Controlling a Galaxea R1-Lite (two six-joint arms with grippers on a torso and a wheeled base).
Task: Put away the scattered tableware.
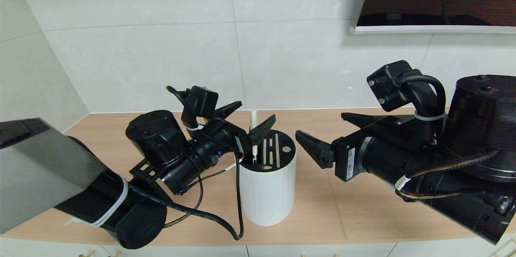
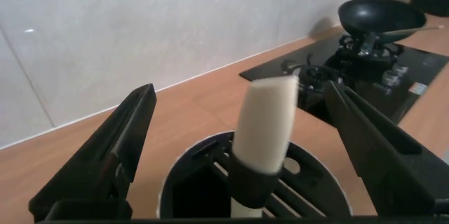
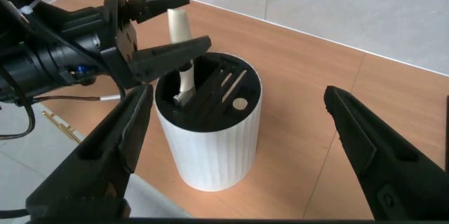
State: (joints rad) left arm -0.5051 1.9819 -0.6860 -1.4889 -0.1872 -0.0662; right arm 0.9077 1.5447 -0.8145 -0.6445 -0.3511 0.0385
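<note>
As holder [image 1: 268, 196] hides the utensil [image 1: 253, 118] tip | left jaws parted astride it | right jaws parted

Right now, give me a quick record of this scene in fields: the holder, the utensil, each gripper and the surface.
utensil holder: white ribbed cylinder, black slotted top, upright
white-handled utensil: standing in a slot, handle sticking up
left gripper: open, one finger either side of the handle, not touching it
right gripper: open, beside the holder, holding nothing
wooden counter: carries the holder
</note>
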